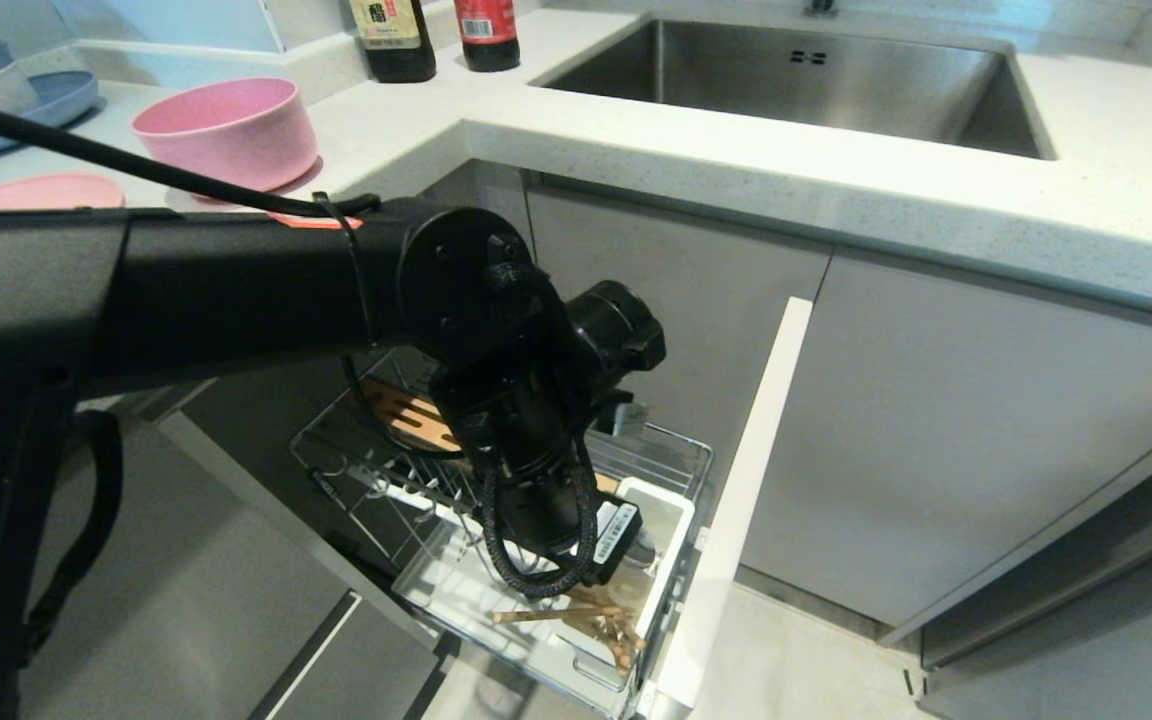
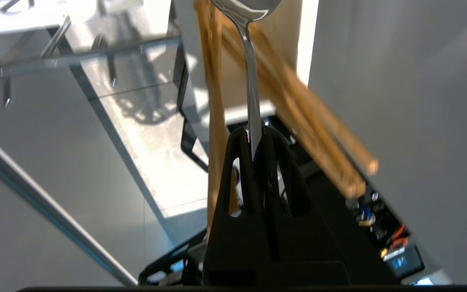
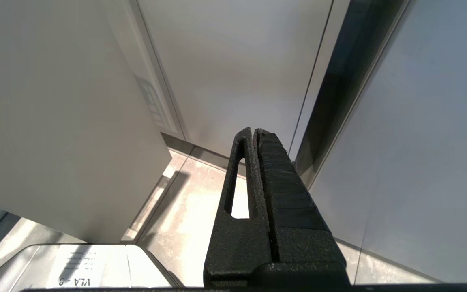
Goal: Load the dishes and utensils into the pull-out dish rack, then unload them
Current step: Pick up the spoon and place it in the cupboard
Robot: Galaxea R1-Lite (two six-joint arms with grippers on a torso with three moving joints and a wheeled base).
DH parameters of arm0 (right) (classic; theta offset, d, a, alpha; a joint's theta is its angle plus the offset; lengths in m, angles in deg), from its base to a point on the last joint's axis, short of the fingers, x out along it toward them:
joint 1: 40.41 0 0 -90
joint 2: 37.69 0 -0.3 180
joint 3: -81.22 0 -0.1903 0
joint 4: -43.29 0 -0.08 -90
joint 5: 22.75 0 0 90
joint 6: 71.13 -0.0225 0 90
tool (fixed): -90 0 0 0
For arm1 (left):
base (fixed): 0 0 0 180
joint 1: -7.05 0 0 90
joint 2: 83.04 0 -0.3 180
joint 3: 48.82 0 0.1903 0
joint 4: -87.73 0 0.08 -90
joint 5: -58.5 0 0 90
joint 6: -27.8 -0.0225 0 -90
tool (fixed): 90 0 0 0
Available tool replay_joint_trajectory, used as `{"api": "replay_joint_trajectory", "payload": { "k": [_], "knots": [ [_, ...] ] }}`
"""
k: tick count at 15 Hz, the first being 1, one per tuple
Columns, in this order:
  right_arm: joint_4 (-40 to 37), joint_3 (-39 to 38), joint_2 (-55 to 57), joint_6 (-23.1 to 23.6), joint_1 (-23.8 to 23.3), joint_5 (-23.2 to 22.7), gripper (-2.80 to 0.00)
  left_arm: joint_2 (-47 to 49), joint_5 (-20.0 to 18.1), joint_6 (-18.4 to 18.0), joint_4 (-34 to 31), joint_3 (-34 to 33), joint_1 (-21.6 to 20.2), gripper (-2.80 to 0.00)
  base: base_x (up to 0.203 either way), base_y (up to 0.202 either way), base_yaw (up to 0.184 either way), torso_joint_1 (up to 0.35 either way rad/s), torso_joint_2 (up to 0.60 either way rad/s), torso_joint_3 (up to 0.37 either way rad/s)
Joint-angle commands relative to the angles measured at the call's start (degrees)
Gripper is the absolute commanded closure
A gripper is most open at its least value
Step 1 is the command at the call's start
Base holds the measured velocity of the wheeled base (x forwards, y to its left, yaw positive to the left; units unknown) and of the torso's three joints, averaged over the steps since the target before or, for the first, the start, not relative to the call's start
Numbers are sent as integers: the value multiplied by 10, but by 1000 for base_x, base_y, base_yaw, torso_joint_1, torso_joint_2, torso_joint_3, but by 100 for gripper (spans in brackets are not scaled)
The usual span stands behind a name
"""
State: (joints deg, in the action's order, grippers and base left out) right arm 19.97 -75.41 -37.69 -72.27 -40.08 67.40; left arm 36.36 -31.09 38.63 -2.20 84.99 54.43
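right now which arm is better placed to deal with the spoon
Left. The left gripper is already shut on the spoon handle, over the dish rack beside the chopsticks. The right gripper is shut, holding nothing, near the cabinet fronts.

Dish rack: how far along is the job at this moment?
Ambiguous between loading and unloading. The chopsticks are at the utensil cup of the pull-out rack. The left gripper is shut on the spoon there. The pink bowl and pink plate sit on the counter.

Shiny spoon (image 2: 253,77) beside wooden chopsticks (image 2: 298,105), seemingly in cup.
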Motion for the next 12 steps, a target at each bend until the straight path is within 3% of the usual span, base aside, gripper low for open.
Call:
{"api": "replay_joint_trajectory", "payload": {
  "k": [1,12],
  "knots": [
    [0,-1,0,0,0,0,0,18,1,2,4,0,0,0,0,0,0,0,0,0],
    [0,-1,0,0,0,0,0,56,1,5,47,2,-4,0,0,0,0,0,0,0]
  ]
}}
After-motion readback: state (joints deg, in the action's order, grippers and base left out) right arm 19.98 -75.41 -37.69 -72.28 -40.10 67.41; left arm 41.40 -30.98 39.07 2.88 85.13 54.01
